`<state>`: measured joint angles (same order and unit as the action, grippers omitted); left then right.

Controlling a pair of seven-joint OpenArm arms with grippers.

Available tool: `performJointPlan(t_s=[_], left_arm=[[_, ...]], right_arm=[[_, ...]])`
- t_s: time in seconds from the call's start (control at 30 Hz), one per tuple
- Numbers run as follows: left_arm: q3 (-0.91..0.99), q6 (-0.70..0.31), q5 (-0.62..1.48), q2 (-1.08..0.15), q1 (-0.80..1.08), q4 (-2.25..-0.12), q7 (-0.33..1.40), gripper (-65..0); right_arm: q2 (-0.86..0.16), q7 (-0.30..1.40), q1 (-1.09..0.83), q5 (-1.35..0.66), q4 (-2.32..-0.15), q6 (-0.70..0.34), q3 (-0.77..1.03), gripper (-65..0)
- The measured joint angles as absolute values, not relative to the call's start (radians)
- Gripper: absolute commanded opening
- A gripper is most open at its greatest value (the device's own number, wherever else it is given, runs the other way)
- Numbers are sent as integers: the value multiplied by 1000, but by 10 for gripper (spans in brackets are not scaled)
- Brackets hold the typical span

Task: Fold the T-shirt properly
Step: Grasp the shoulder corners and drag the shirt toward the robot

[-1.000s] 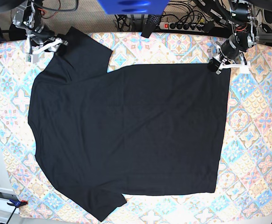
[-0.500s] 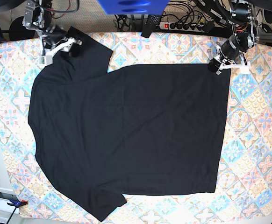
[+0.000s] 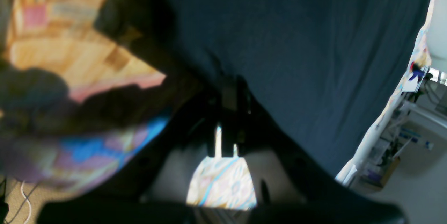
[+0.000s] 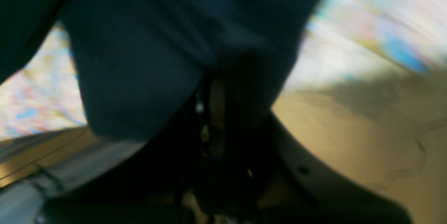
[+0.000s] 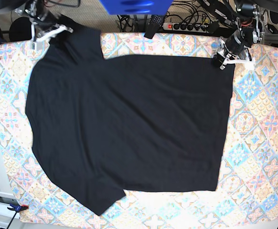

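The black T-shirt point(image 5: 129, 124) lies spread over the patterned table, with its far edge pulled up toward the back. My left gripper point(image 5: 223, 60) is shut on the shirt's far right corner. The left wrist view shows that gripper point(image 3: 228, 94) pinching dark cloth point(image 3: 297, 42). My right gripper point(image 5: 46, 32) is shut on the cloth at the far left sleeve. The right wrist view, blurred, shows that gripper point(image 4: 214, 84) closed on black fabric point(image 4: 139, 59). The neck label is hidden.
The patterned tablecloth point(image 5: 258, 143) shows around the shirt, widest on the right. A power strip point(image 5: 187, 26) and cables lie behind the table. A blue object point(image 5: 134, 5) hangs at the top centre. A clamp point(image 5: 17, 207) sits at the near left corner.
Both grippers have moved toward the back with the shirt's far edge. The right gripper has taken hold at the left sleeve. The whole shirt has slid a little toward the back.
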<state>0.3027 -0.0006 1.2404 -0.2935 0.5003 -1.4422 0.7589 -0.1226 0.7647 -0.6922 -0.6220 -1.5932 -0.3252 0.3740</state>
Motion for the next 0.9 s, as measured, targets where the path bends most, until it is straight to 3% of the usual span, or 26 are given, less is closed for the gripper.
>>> performJointPlan(t_s=[0.17,0.47,0.9], left_arm=[[301,7,1170,-294,576,-1534,765,-650],[304,8,1159,-294,720,-1665,757,-650],[306,8,1166,-291,813,-1719,756,-650]], right_arm=[[-119,771,-746,-614,-1596,-516,436,-648],[-121,769,-841,-605,-1613,-677,465,-649],[-120,771,-922,-606,-1797,-688,508,-650]])
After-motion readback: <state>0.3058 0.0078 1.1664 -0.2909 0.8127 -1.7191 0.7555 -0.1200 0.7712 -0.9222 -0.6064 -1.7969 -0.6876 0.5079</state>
